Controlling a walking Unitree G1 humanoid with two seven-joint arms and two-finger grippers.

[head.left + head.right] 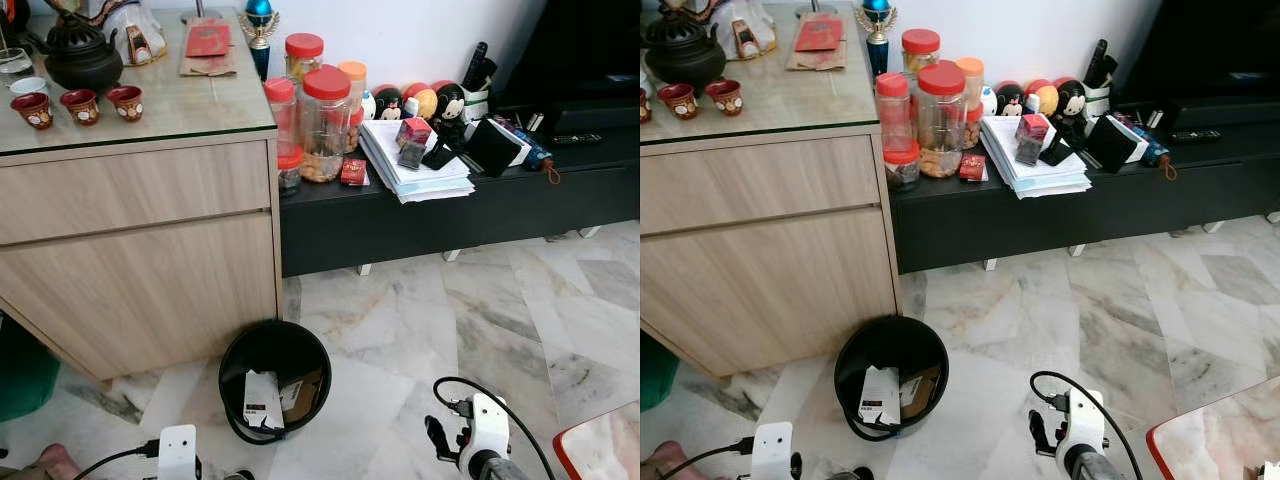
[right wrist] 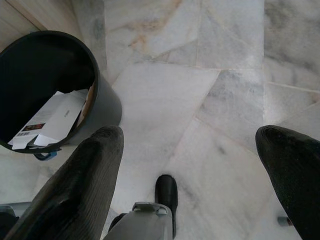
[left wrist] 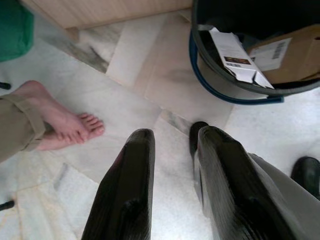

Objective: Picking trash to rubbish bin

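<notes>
Black round rubbish bin [image 1: 274, 351] on marble floor [image 1: 450, 320] by wood cabinet [image 1: 140, 250], white carton [image 1: 263, 399] w/ dark label + brown cardboard box [image 1: 300, 392] inside, left gripper [image 3: 172, 150] fingers narrowly apart, holding nothing, right gripper [image 2: 190, 145] spread wide, empty, both low nr bin.

Both arms low; right tool [image 2: 190, 165] spread wide, left tool [image 3: 175, 150] narrowly parted.
</notes>
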